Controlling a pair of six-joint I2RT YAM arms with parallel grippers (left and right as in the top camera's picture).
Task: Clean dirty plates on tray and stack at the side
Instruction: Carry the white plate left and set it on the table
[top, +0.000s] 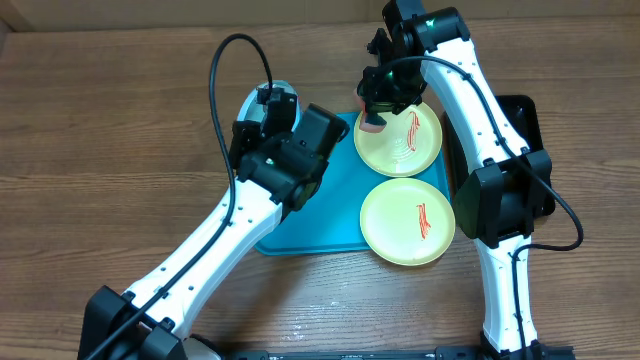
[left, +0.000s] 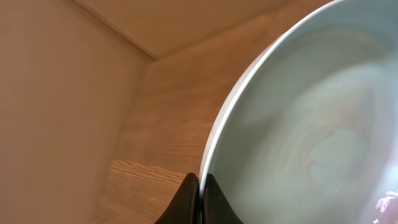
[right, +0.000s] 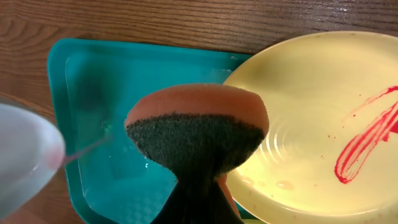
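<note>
A brown wood-grain table (top: 100, 120) lies under my left pincer (left: 199, 190) and runs out ahead of it to a plain beige wall (left: 56, 93). Ahead of my right pincer (right: 199, 186), the wood shines faintly under soft light.

My left arm (top: 285, 165) and the pale plate (left: 311, 124) it pinches hang over the tray's (top: 330, 215) left half. Near plate (top: 400, 225) and far plate (top: 415, 150) crowd the right side, with my sponge (top: 375, 122) over the far one. Black tray (top: 520, 110) blocks further right; open wood (top: 100, 150) on the left.
</note>
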